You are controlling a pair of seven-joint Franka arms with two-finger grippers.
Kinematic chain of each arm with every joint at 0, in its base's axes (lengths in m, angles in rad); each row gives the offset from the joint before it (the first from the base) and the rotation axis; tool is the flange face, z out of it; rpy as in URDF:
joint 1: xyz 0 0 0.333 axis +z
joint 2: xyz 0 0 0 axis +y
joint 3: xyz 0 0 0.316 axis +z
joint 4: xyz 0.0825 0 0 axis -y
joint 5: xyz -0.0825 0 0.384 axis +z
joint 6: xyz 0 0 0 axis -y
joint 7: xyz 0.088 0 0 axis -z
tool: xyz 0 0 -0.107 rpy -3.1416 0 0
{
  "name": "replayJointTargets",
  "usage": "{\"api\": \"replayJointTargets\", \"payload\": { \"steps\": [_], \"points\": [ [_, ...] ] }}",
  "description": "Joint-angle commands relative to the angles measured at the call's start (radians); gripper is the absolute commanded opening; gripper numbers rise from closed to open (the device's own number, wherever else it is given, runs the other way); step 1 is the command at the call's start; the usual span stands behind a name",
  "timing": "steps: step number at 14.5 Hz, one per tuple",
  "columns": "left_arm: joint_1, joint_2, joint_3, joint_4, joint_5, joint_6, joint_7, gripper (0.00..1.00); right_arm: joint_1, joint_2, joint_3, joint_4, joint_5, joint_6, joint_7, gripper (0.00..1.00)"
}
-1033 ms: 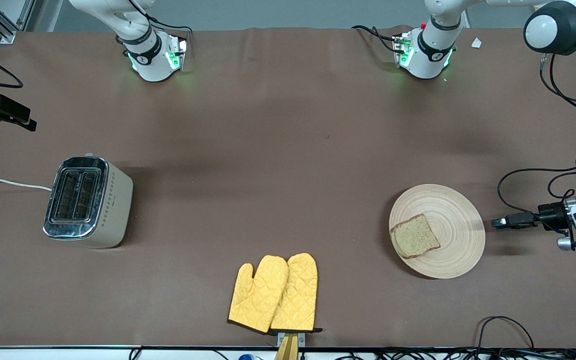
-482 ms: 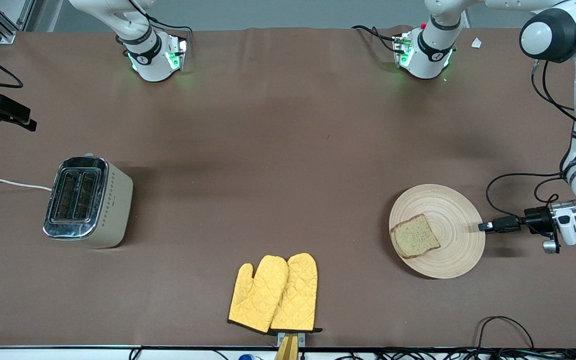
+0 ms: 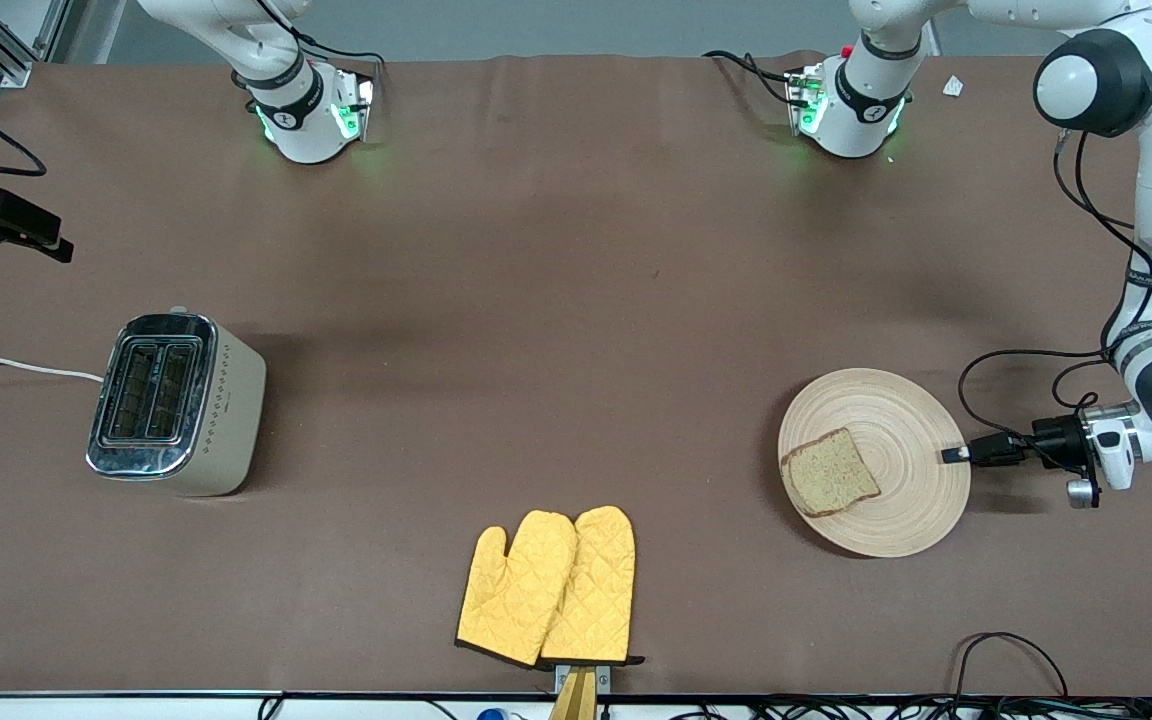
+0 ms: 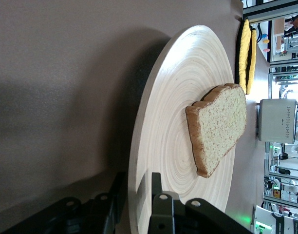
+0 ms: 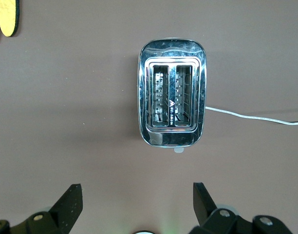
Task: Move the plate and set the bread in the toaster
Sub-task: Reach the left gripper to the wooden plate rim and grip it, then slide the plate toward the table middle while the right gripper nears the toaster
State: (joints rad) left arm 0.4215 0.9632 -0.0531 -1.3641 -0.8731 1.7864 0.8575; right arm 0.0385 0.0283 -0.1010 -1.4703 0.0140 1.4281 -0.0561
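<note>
The light-wood plate (image 3: 901, 415) lies near the left arm's end of the table, with the bread (image 3: 831, 472) on the part of it toward the toaster. My left gripper (image 3: 954, 455) is low at the plate's rim. In the left wrist view its fingers (image 4: 138, 178) straddle the rim of the plate (image 4: 173, 97), one under and one over, with a small gap, and the bread (image 4: 222, 126) lies past them. The toaster (image 3: 176, 403) stands at the right arm's end. My right gripper (image 5: 137, 187) is open and empty, high over the table beside the toaster (image 5: 172, 105); the front view shows it at its left edge.
Two yellow oven mitts (image 3: 548, 588) lie near the table's front edge, between toaster and plate. The toaster's white cord (image 3: 16, 366) runs off the right arm's end. Black cables (image 3: 1011, 650) lie at the front edge near the plate.
My left gripper has moved toward the plate, from clear of it to straddling its rim. The plate, bread and toaster have not moved.
</note>
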Motion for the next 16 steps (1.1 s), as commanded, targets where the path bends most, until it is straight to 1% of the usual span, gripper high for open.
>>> {"api": "replayJointTargets", "payload": {
  "steps": [1, 3, 4, 6, 7, 9, 12, 14, 16],
  "points": [
    [0.002, 0.012, -0.007, 0.019, -0.017, 0.007, 0.02, 0.13, -0.008, -0.013, 0.014, -0.013, -0.002, -0.002, -0.004, 1.0],
    [0.003, 0.022, -0.008, 0.017, -0.036, 0.005, 0.021, 0.03, -0.012, 0.001, 0.015, -0.012, 0.001, 0.003, -0.002, 1.0],
    [0.005, 0.023, -0.008, 0.017, -0.058, 0.002, 0.022, 0.01, -0.011, 0.001, 0.015, -0.013, 0.004, 0.008, -0.001, 1.0],
    [0.002, 0.012, -0.011, 0.017, -0.057, 0.001, 0.018, 0.01, -0.003, 0.013, 0.017, -0.019, 0.014, 0.011, -0.001, 1.0],
    [0.003, 0.006, -0.02, 0.017, -0.053, -0.013, 0.02, 0.01, 0.026, 0.024, 0.017, -0.019, 0.014, 0.014, 0.001, 1.0],
    [0.002, -0.001, -0.059, 0.02, -0.049, -0.074, 0.015, 0.0, 0.041, 0.063, 0.018, -0.021, 0.018, 0.052, 0.012, 1.0],
    [-0.006, -0.003, -0.138, 0.019, -0.047, -0.105, 0.005, 0.0, 0.058, 0.108, 0.017, -0.045, 0.076, 0.118, 0.028, 1.0],
    [-0.062, -0.011, -0.159, 0.016, -0.047, -0.105, -0.017, 0.0, 0.07, 0.11, 0.017, -0.109, 0.08, 0.205, 0.036, 1.0],
    [-0.143, -0.027, -0.159, 0.017, -0.059, -0.087, -0.05, 0.0, 0.072, 0.111, 0.017, -0.156, 0.113, 0.261, 0.036, 1.0]
  ]
}}
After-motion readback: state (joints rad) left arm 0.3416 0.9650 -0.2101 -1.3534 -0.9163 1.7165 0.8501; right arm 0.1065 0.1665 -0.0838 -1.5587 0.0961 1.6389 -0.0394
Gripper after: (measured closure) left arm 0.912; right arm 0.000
